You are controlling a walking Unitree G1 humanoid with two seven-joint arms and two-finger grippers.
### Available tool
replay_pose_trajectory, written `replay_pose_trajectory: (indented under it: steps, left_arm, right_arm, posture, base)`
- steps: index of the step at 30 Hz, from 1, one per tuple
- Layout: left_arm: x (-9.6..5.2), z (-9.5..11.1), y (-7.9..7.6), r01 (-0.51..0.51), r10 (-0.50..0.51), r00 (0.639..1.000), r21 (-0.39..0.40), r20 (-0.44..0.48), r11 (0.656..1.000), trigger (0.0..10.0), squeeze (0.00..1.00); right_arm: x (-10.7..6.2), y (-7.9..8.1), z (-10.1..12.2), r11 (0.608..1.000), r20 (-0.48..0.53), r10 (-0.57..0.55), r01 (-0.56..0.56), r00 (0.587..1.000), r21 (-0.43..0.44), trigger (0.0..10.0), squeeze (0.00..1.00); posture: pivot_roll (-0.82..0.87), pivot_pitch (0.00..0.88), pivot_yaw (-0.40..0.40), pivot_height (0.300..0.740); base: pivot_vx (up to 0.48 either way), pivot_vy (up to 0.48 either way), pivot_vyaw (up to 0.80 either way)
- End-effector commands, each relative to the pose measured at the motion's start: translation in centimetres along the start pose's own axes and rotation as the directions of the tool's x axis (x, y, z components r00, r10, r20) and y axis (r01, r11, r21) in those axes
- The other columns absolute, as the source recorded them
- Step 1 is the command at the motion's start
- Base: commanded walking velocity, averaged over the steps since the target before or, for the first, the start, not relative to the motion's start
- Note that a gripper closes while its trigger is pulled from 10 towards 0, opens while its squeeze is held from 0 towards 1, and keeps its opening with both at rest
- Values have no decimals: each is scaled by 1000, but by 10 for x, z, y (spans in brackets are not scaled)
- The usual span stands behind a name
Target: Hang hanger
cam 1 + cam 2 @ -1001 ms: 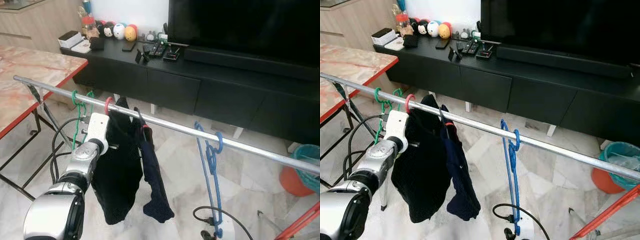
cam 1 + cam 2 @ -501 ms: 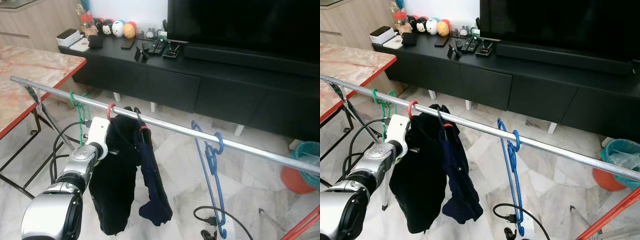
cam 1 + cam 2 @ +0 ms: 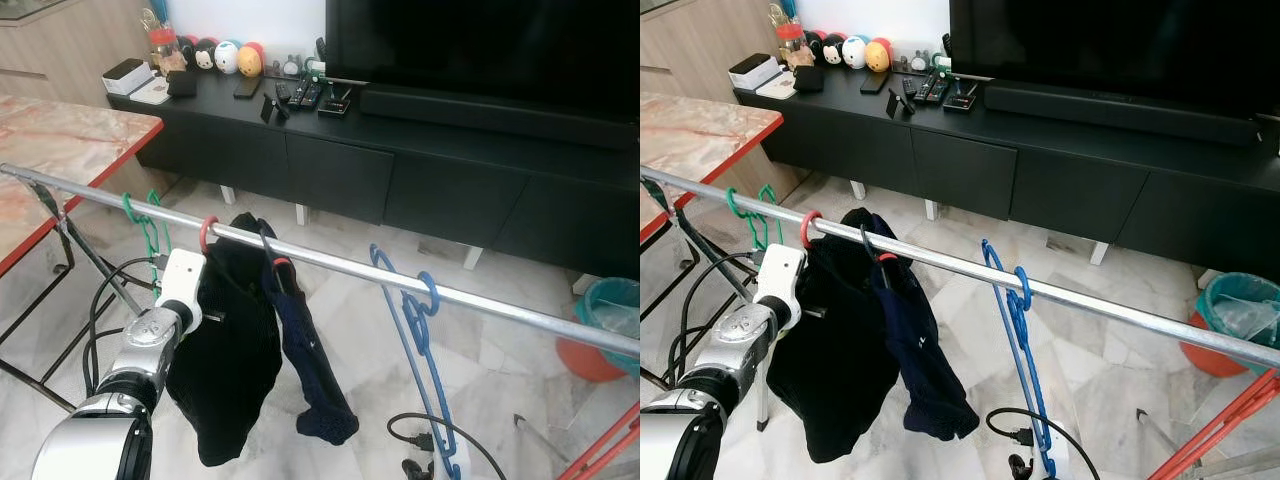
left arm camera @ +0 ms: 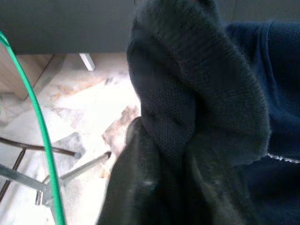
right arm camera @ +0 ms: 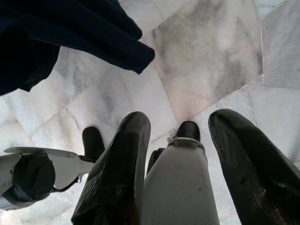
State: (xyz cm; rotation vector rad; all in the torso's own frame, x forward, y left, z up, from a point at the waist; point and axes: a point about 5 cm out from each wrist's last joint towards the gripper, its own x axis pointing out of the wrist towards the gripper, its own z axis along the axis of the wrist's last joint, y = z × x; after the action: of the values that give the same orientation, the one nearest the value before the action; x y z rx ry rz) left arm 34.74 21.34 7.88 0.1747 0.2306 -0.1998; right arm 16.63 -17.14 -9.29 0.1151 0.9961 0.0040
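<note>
A metal rail [image 3: 500, 305] crosses the view from left to right. On it hang a green hanger [image 3: 146, 226], a red hanger [image 3: 207, 232] carrying a black garment [image 3: 235, 380], a dark hanger with a navy garment [image 3: 305, 350], and blue hangers [image 3: 421, 340]. My left arm [image 3: 150, 335] reaches up to the black garment, and my left gripper [image 3: 200, 300] is buried in its fabric just under the red hook. The left wrist view has black cloth [image 4: 187, 117] close up beside the green hanger [image 4: 37, 126]. My right gripper [image 5: 180, 164] hangs open over the marble floor.
A black TV console [image 3: 400, 170] with a large TV stands behind the rail. A marble table [image 3: 60, 150] is at the left. A teal bin [image 3: 615, 310] and an orange bucket [image 3: 585, 360] sit at the right. A black cable [image 3: 430, 430] loops from my right gripper.
The whole picture has shifted, so the camera moved. My left arm stays against the black garment, and both garments have swung a little to the right.
</note>
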Motion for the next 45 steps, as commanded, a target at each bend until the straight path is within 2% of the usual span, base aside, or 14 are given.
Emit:
replay_pose_trajectory:
  steps: [1, 10, 14, 20, 26, 28, 32, 35, 36, 37, 40, 41, 42, 45]
  left_arm:
    - [-6, -15, 5, -30, 28, 998, -30, -57, 999, 10000, 1000]
    - [-5, -3, 7, -33, 35, 999, -63, 28, 997, 10000, 1000]
    - [-6, 6, 9, -23, 33, 993, -92, 110, 995, 10000, 1000]
    - [-8, 12, 9, -5, 19, 986, -85, 165, 996, 10000, 1000]
    - [-22, 11, 11, 24, -11, 975, -56, 222, 998, 10000, 1000]
    - [-34, 11, 11, 30, -20, 967, -35, 252, 999, 10000, 1000]
    - [-44, 9, 12, 11, -2, 965, -32, 263, 999, 10000, 1000]
    - [-60, -1, 8, -26, 32, 969, -27, 244, 999, 10000, 1000]
    - [-65, -10, 6, -39, 45, 974, -30, 221, 999, 10000, 608]
    - [-71, -22, 4, -54, 59, 981, -33, 183, 998, 10000, 0]
    - [-92, -62, -2, -120, 122, 992, -53, 33, 991, 10000, 0]
    - [-92, -62, -2, -120, 122, 992, -53, 33, 991, 10000, 0]
    - [-101, -80, -2, -172, 170, 984, -36, -44, 984, 10000, 0]
    - [-113, -106, 1, -246, 239, 958, -26, -158, 969, 10000, 0]
  right_arm:
    - [-1, 0, -3, 1000, -5, -5, 5, 1000, 15, 10000, 0]
    - [-1, 0, -3, 1000, -4, -10, 10, 1000, 16, 10000, 0]
    - [-1, -1, -3, 1000, 0, -15, 15, 1000, 18, 10000, 0]
    - [-1, -1, -3, 1000, 2, -16, 16, 1000, 20, 10000, 0]
    - [-1, -1, -2, 999, 6, -28, 27, 1000, 26, 10000, 0]
    - [-1, -1, -2, 999, 7, -33, 33, 999, 27, 10000, 0]
    - [-1, -2, -2, 999, 8, -37, 36, 999, 27, 10000, 0]
    - [0, -2, -1, 999, 9, -41, 40, 999, 30, 10000, 0]
    - [0, -2, -1, 999, 10, -43, 42, 999, 32, 10000, 0]
    - [0, -2, -1, 998, 11, -44, 44, 999, 34, 10000, 0]
    - [0, -2, -1, 998, 14, -51, 51, 999, 41, 10000, 0]
    - [0, -2, -1, 998, 14, -51, 51, 999, 41, 10000, 0]
    - [0, -2, -1, 998, 15, -55, 54, 998, 45, 10000, 0]
    - [0, -2, 0, 997, 13, -57, 57, 998, 43, 10000, 0]
  posture:
    - [-78, 70, 62, 740]
    - [-78, 70, 60, 740]
    - [-77, 71, 60, 740]
    - [-72, 70, 61, 740]
    - [-65, 69, 64, 740]
    - [-65, 69, 64, 740]
    - [-58, 68, 64, 740]
    - [-47, 64, 64, 740]
    - [-47, 63, 65, 740]
    - [-45, 59, 67, 740]
    - [-47, 53, 70, 740]
    - [-47, 53, 70, 740]
    - [-45, 52, 68, 740]
    - [-45, 51, 66, 740]
  base:
    - [0, 0, 0]
    - [0, 0, 0]
    - [0, 0, 0]
    - [0, 0, 0]
    - [0, 0, 0]
    - [0, 0, 0]
    - [0, 0, 0]
    - [0, 0, 0]
    - [0, 0, 0]
    - [0, 0, 0]
    - [0, 0, 0]
    - [0, 0, 0]
    - [0, 0, 0]
    - [0, 0, 0]
